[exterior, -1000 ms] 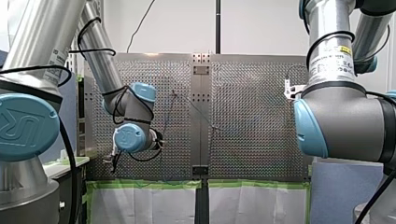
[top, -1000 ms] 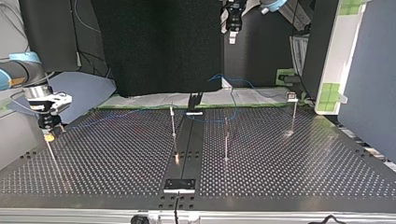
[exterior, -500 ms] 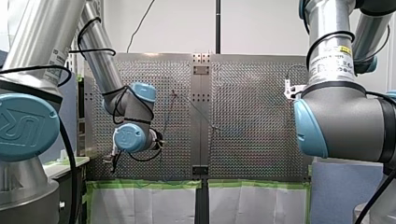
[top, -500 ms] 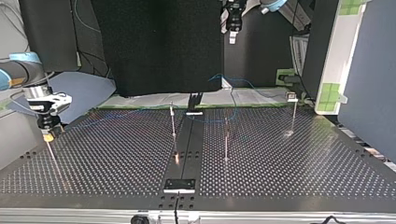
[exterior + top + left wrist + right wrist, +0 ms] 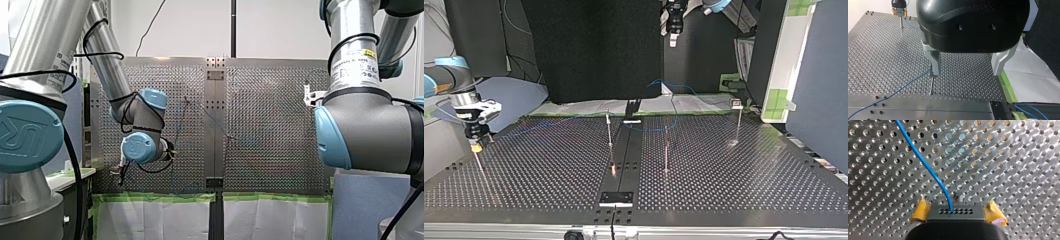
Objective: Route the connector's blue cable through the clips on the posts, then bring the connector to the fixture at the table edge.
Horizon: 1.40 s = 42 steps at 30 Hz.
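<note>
My right gripper [image 5: 958, 214] is clamped on the connector [image 5: 955, 210], with its yellow pads [image 5: 921, 210] pressed against both ends. The blue cable [image 5: 928, 167] leaves the connector's face and curves away over the table [image 5: 1023, 157]. In the top view this gripper hangs at the view's left, just above a thin post [image 5: 478, 161] near the table's edge. In my right wrist view a small metal stub [image 5: 959, 198] shows just ahead of the connector, and I take it to be that post's tip seen end on.

My left gripper [image 5: 967, 66] is apart and holds nothing, raised well above the table. In its own view one finger lines up over a second post [image 5: 931, 85], where the cable crosses near the top. The finger hides whether the cable sits in the clip there.

I judge the step in hand to be setting the cable at the thin post before carrying the connector on. To do it well I should come down slowly and straight, with the cable on the clip side of the tip. Light tension should stop the run back to the second post from lifting out. I should not twist my wrist, so that the cable keeps its gentle curve where it leaves the connector. The grip looks square, so I see no need to regrasp
</note>
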Available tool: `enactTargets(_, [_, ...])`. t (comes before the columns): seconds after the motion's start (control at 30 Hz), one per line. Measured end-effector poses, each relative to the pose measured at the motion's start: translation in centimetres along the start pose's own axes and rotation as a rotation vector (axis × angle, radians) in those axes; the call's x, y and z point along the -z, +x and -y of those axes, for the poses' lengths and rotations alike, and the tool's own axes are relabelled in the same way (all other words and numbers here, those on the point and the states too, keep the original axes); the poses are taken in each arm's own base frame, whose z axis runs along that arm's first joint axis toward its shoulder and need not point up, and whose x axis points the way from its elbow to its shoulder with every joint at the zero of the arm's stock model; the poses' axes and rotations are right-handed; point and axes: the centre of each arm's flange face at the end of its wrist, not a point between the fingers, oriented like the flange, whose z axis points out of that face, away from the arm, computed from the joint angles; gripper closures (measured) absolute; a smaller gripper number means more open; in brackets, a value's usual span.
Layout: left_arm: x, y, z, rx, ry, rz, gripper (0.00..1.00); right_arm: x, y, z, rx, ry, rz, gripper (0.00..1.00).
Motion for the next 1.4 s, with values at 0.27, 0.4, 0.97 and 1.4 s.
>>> enactTargets(0.27, [0.01,0.0,0.0,0.0,0.0,0.0,0.0,-0.1,0.15,0.4,0.002,0.006,-0.001,0.02])
enactTargets(0.4, [0.01,0.0,-0.01,0.0,0.0,0.0,0.0,-0.08,0.21,0.49,0.004,0.007,0.0,0.02])
enactTargets(0.97, [0.06,0.05,-0.04,-0.003,0.0,-0.004,0.0,0.07,0.44,0.34,0.006,-0.009,0.003,0.02])
enactTargets(1.4, [0.11,0.1,-0.09,-0.008,-0.001,-0.01,0.0,0.14,0.48,0.44,0.003,-0.01,0.01,0.02])
